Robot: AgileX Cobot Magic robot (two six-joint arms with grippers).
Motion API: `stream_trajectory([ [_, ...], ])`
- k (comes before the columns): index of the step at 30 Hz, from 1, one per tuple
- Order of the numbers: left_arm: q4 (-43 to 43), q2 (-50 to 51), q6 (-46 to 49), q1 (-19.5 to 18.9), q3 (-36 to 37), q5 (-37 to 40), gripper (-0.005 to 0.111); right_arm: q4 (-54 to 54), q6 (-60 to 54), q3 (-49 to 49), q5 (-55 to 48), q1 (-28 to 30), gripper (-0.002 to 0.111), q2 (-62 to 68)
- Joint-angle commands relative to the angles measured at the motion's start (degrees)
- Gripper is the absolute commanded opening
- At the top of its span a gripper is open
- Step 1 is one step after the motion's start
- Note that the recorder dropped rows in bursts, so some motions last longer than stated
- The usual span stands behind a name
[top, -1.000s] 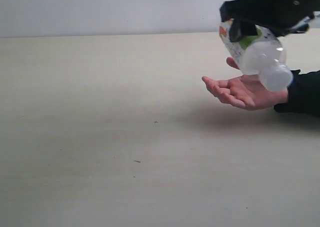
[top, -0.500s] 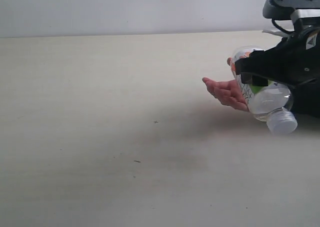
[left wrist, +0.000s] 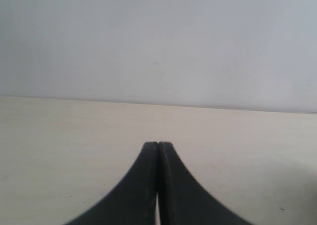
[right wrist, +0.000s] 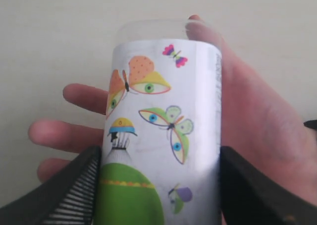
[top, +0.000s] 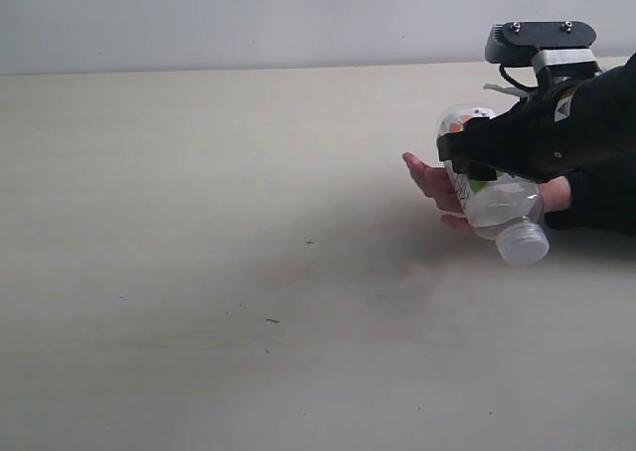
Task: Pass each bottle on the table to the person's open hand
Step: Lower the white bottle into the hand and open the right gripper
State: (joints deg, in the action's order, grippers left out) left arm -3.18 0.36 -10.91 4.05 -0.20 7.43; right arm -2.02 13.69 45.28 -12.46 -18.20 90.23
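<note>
A white-capped bottle [top: 489,200] with a green-and-white butterfly label [right wrist: 163,136] lies tilted, cap toward the camera, on the person's open hand [top: 429,183] at the table's right side. My right gripper [top: 475,161] is shut on the bottle, one black finger on each side of the label [right wrist: 157,185]. In the right wrist view the palm and spread fingers [right wrist: 257,136] lie directly under the bottle. My left gripper [left wrist: 158,145] is shut and holds nothing, over bare table [left wrist: 59,136]. No other bottle is in view.
The pale wood-grain table [top: 199,223] stretches to the left and front with a few dark specks [top: 271,320]. The person's dark sleeve [top: 606,198] lies at the right edge. A grey wall [top: 248,14] stands behind the table.
My right gripper has come down with the bottle, from above the palm to resting on it. The hand has stayed in place.
</note>
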Motion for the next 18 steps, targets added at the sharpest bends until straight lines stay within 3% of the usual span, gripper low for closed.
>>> stream_trajectory([
  [1,0.4,-0.4,0.1,-0.1,0.2,0.0,0.000,-0.4,-0.1,-0.2,1.4,0.3,0.023,0.2],
  [5,0.4,-0.4,0.1,-0.1,0.2,0.0,0.000,-0.4,-0.1,-0.2,1.2,0.3,0.060,0.2],
  [6,0.4,-0.4,0.1,-0.1,0.2,0.0,0.000,-0.5,-0.8,-0.2,1.1,0.2,0.080,0.2],
  [8,0.4,-0.4,0.1,-0.1,0.2,0.0,0.000,-0.5,-0.9,-0.2,1.1,0.2,0.091,0.2],
  [13,0.4,-0.4,0.1,-0.1,0.2,0.0,0.000,-0.5,-1.7,-0.2,1.1,0.2,0.092,-0.7],
  [18,0.4,-0.4,0.1,-0.1,0.2,0.0,0.000,-0.5,-6.4,-0.2,-1.8,0.2,0.092,-14.7],
])
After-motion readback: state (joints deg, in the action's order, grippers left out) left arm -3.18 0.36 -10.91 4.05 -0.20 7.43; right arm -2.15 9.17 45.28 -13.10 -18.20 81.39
